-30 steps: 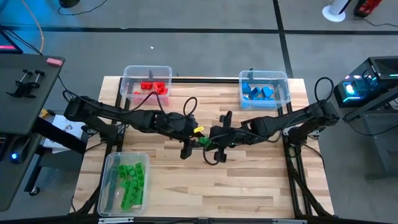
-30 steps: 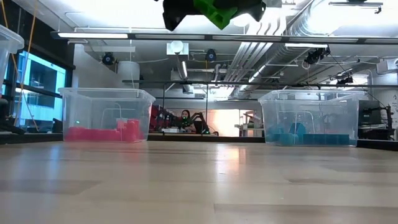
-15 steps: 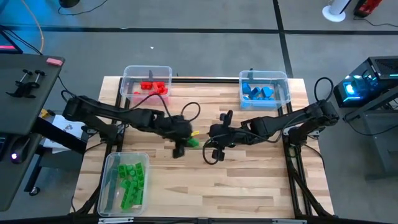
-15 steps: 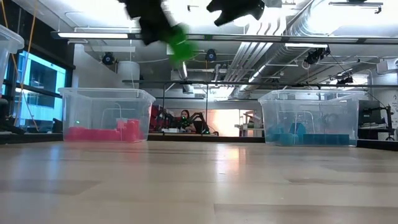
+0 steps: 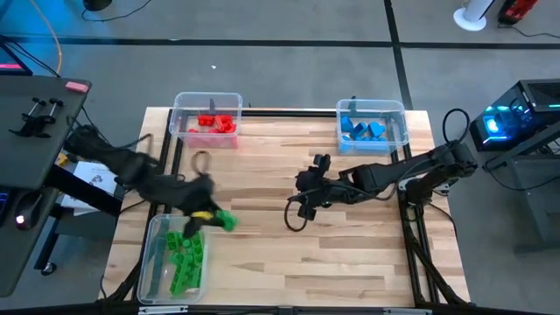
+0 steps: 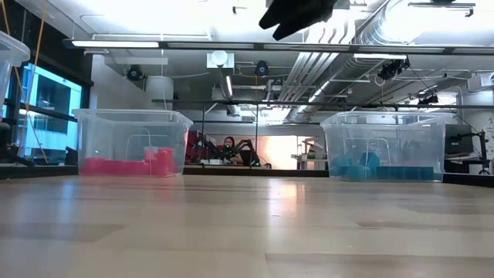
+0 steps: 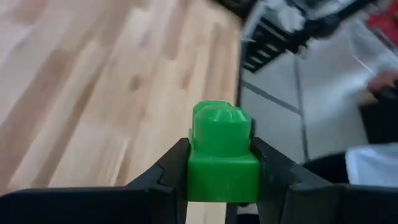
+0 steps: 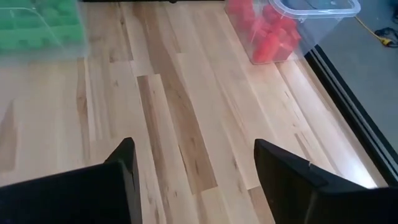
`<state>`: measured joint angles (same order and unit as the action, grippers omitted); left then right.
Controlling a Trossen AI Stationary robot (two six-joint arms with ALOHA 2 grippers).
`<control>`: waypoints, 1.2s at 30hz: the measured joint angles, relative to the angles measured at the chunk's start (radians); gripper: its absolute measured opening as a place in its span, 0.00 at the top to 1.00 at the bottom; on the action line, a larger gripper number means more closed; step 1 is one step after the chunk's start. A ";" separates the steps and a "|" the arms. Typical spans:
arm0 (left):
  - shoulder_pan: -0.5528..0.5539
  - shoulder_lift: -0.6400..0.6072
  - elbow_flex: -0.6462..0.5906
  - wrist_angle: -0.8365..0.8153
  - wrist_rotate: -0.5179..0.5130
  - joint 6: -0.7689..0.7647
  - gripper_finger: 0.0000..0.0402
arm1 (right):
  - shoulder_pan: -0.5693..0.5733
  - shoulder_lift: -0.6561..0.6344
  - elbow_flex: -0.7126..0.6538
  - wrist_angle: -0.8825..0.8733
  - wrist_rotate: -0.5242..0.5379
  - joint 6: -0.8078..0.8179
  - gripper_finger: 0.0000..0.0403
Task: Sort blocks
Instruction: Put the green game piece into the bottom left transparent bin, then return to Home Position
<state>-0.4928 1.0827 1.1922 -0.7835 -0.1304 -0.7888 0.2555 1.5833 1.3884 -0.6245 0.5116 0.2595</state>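
- The left hand (image 5: 210, 217) is clamped on a green block (image 5: 223, 220), seen pinched between its two fingers in the left wrist view (image 7: 222, 155).
- That hand hovers just beside the upper right corner of the green-block bin (image 5: 157, 262), at the near left corner of the worktop (image 5: 350, 254); the block is over bare wood right at the bin's rim, not yet over its inside.
- The bin already holds a heap of green blocks (image 5: 185, 258).
- Relative to that bin, the red-block bin (image 5: 206, 99) sits at the far side of the worktop, and the blue-block bin (image 5: 372, 107) at the far right.
- The right hand (image 5: 302, 197) waits well to the right of the green bin, mid-worktop, fingers spread and holding nothing.
- Step in hand, as I judge it: carrying a green block to its bin.
- Next move calls for a short shift over the bin's inside, then letting go so the block drops among the others.
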 joint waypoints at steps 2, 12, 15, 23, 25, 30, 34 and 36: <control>-0.096 -0.044 -0.001 -0.083 -0.133 -0.117 0.75 | -0.008 0.000 0.000 0.000 -0.001 0.000 0.53; -0.476 -0.074 -0.072 -0.296 -0.199 -0.512 0.75 | -0.027 0.000 0.000 -0.013 -0.041 0.015 0.53; -0.520 -0.076 -0.114 -0.358 -0.062 -0.619 0.75 | -0.027 0.000 0.000 -0.017 -0.053 0.038 0.53; -0.517 -0.075 -0.148 -0.456 0.120 -0.803 0.56 | -0.027 0.000 0.000 -0.018 -0.060 0.112 0.53; -0.508 -0.076 -0.148 -0.434 0.174 -0.745 0.40 | -0.027 0.000 0.000 -0.017 -0.067 0.136 0.53; -0.454 -0.084 -0.148 -0.298 0.167 -0.447 0.15 | -0.027 0.000 0.000 0.015 -0.099 0.215 0.53; -0.347 -0.115 -0.148 -0.242 0.071 -0.171 0.13 | -0.027 0.000 -0.001 0.092 -0.103 0.266 0.53; -0.251 -0.159 -0.148 -0.226 -0.028 -0.011 0.13 | -0.028 0.000 -0.001 0.153 -0.103 0.288 0.53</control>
<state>-0.7440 0.9241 1.0443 -1.0096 -0.1587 -0.7995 0.2277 1.5829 1.3872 -0.4712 0.4083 0.5475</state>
